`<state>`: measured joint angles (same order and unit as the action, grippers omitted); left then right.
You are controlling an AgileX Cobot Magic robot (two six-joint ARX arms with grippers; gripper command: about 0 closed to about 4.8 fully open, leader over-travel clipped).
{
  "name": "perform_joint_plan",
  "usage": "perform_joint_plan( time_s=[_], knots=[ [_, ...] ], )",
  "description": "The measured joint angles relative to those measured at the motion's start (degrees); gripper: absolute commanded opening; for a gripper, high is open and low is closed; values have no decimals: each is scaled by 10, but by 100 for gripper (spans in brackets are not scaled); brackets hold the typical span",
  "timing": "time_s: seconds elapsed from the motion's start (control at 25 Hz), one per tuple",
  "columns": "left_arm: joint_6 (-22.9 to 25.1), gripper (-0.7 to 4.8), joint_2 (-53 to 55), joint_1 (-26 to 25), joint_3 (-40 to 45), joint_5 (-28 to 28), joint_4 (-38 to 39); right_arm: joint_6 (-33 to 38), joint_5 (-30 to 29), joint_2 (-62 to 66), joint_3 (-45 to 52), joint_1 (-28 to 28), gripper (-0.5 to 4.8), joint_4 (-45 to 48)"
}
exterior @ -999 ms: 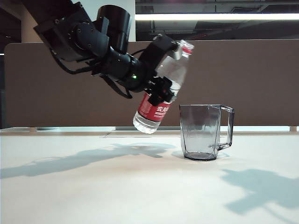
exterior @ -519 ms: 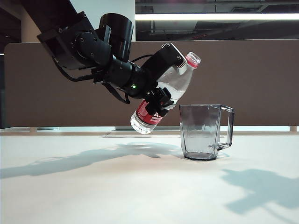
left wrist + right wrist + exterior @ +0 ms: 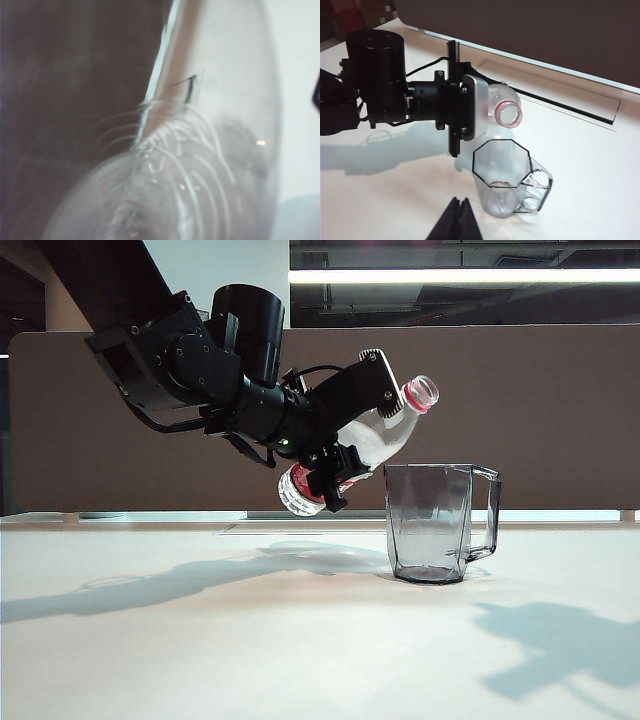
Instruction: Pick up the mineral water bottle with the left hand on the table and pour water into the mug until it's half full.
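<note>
While clamped in the left hand, mineral water bottle tilted above mug; right hand closed.

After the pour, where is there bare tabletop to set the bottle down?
Bare table lies in front of the mug, and more beyond its handle side. It is crowded left of the mug's rim, where the left pincer holds the tilted bottle. The right pincer stands shut above the near table.
</note>
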<state>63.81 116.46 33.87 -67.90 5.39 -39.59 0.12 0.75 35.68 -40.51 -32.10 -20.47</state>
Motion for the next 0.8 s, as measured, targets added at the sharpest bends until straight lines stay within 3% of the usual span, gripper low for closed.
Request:
perform_joint_plan(
  time_s=[0.32,0.4,0.8],
  knots=[
    [65,215,0,-12,0,0,-24,0,-10,0,0,0,-1,0],
    [101,214,7,-11,-1,0,-39,0,-10,0,0,0,-1,0],
    [155,215,24,-14,-2,0,-61,0,-10,0,0,0,-1,0]
  ],
)
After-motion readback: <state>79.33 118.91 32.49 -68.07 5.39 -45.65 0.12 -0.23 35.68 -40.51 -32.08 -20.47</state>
